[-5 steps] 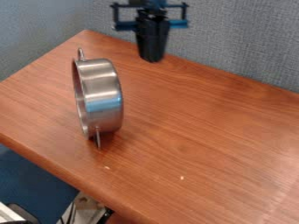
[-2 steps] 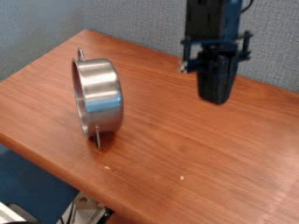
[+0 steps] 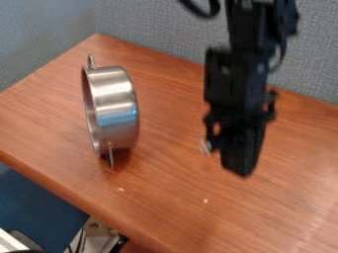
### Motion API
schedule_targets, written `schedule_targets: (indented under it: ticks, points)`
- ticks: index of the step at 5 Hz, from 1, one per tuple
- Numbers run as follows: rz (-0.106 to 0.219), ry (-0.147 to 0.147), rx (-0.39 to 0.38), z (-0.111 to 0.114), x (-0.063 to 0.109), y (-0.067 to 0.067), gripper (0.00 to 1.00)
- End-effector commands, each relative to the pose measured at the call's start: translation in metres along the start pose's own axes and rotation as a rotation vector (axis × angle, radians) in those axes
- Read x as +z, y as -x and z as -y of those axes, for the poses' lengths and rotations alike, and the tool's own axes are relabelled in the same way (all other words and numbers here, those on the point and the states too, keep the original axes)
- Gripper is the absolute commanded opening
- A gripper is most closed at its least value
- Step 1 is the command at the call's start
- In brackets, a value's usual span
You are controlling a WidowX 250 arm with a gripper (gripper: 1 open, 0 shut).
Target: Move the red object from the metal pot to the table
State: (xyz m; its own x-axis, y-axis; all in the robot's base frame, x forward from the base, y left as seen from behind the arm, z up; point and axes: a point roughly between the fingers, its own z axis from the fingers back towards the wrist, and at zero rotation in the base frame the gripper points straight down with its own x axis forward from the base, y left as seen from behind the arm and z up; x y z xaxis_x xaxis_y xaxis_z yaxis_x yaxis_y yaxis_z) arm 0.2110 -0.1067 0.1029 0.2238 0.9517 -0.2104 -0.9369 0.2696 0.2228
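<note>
The metal pot (image 3: 111, 111) rests on the left part of the table (image 3: 172, 198), seemingly tipped on its side with one small handle up and one down. The red object is hidden; no red shows in or around the pot. My gripper (image 3: 239, 164) is a black, motion-blurred block to the right of the pot, well apart from it, hanging low over the wood. Its fingers look pressed together and I see nothing between them.
A grey-blue wall stands behind the table. The table's rounded front edge runs diagonally from the left down to the bottom right, with dark blue floor and some pale clutter (image 3: 93, 242) below it.
The gripper has travelled from the back, high above the table's far edge, forward, to the right and downward. The pot has not moved.
</note>
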Motion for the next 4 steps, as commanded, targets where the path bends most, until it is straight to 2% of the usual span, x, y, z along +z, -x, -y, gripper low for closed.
schedule_targets:
  ticks: [1, 3, 4]
  points:
    - [-0.025, 0.063, 0.023, 0.0119, 0.0038, 0.0025, 0.0]
    - [-0.134, 0.118, 0.202, 0.0077, -0.0031, 0.0062, 0.0]
    - [-0.149, 0.137, 0.223, 0.0076, 0.0027, 0.0027, 0.0]
